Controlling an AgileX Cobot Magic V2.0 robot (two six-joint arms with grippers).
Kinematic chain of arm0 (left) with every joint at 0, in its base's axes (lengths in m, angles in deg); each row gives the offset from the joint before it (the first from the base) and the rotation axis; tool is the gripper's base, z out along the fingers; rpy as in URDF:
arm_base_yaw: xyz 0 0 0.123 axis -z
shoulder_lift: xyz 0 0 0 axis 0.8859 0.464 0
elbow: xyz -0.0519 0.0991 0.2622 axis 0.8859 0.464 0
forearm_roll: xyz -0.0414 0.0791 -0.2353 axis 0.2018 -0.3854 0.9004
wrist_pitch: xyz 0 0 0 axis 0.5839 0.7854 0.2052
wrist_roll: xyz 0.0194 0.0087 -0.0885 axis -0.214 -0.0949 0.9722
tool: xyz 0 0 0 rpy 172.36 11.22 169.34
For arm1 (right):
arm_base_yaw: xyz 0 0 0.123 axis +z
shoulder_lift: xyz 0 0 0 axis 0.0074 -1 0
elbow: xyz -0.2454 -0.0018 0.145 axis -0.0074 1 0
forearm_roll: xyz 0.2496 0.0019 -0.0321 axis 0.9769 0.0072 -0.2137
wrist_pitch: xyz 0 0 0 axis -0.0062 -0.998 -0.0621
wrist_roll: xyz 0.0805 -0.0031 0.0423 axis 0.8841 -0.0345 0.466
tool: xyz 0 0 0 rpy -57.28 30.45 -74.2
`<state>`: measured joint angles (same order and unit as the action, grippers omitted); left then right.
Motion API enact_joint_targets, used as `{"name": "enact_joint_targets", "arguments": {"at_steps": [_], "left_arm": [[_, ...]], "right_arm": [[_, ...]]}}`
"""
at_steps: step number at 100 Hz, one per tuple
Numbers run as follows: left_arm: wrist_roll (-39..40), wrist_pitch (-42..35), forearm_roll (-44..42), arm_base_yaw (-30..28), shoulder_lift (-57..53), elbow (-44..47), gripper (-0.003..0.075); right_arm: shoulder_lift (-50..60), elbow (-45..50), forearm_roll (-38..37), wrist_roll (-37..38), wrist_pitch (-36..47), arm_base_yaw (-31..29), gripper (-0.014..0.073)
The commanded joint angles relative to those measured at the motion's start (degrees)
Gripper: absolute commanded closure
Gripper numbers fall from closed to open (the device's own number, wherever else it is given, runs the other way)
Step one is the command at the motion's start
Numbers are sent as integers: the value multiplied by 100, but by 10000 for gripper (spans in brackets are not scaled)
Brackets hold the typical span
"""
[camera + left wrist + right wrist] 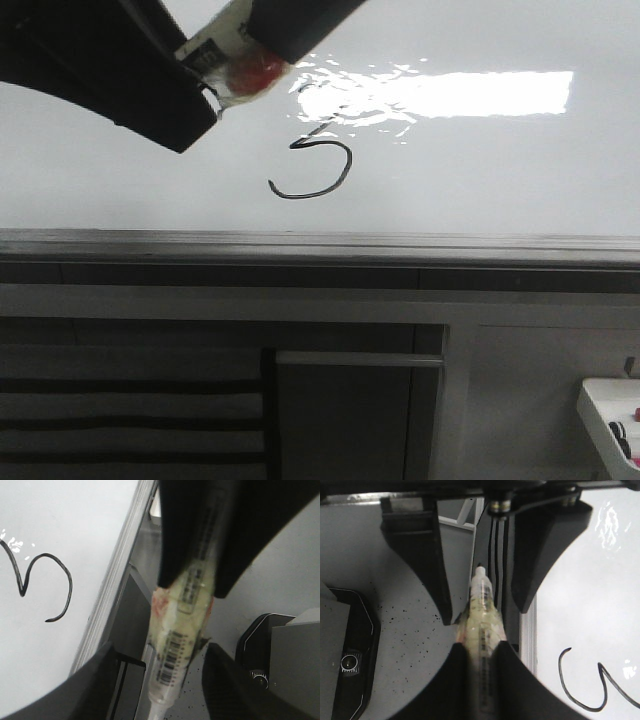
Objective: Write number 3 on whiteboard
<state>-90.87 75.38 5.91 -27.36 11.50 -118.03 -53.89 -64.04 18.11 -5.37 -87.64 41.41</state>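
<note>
**Marker held by the right gripper, a rough 3 drawn on the board**

Nearest the lens in both wrist views, a marker wrapped in clear tape is seen. In the right wrist view the right gripper is clamped on its barrel at the lower centre of the frame, tip bare and pointing up-frame. In the left wrist view the left gripper appears open around the same marker from the bottom edge, though blur prevents certainty. In the front view both arms are crowded into the upper left.

The number 3 is found at upper centre of the front view, on the whiteboard, just below the glare. A white tray is cut off at lower right.

The marker is judged light, stiff and somewhat slippery under its tape; it is best taken mid-barrel, clear of the tip. The board's glossy surface is rigid, and wet ink would smear if touched.
</note>
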Motion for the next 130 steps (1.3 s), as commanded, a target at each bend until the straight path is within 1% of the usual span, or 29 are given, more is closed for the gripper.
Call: {"name": "enact_joint_targets", "arguments": {"at_steps": [1,9,23,33,41,48,56,63,69,76,86,91,105,113,119,123,130], "left_arm": [[-1,-120,183,46,-117,-199,472],[-1,-120,183,46,-117,-199,541],[-1,-120,183,46,-117,-199,630],[-1,-106,183,46,-117,-199,669],[-1,-106,183,46,-117,-199,684],[-1,-106,183,46,-117,-199,694],[-1,-106,183,46,-117,-199,701],[-1,-106,183,46,-117,-199,704],[9,-106,163,22,-117,-199,713],[61,-117,120,-66,-117,-199,722],[272,-261,10,-352,-117,-199,732],[384,-364,-19,-596,-117,-199,732],[937,-967,-19,-1395,-107,-37,732],[1211,-1500,128,-1846,-94,205,732],[1233,-1794,508,-2121,-45,366,732],[1233,-1949,732,-2221,-20,460,732],[1244,-2172,844,-2320,93,561,732]], "right_arm": [[198,-205,154,-50,211,1,656],[198,-205,168,-50,211,1,656],[198,-205,168,-50,185,1,656],[198,-205,168,-50,213,1,656],[198,-205,168,-50,213,1,650],[198,-205,168,-50,189,1,601],[198,-205,168,-50,182,1,489],[198,-205,168,-50,182,1,411],[211,-205,168,-25,182,-24,379],[343,-215,8,191,219,-113,377],[733,-215,-437,862,252,-374,377],[956,-215,-581,1283,252,-608,377],[1558,-215,-587,1932,174,-1314,377],[1792,-215,-587,2089,117,-1638,377],[1913,-215,-587,2101,66,-1824,377],[1938,-215,-587,2101,5,-1895,377],[1976,-215,-587,2101,-84,-1961,377]]}}
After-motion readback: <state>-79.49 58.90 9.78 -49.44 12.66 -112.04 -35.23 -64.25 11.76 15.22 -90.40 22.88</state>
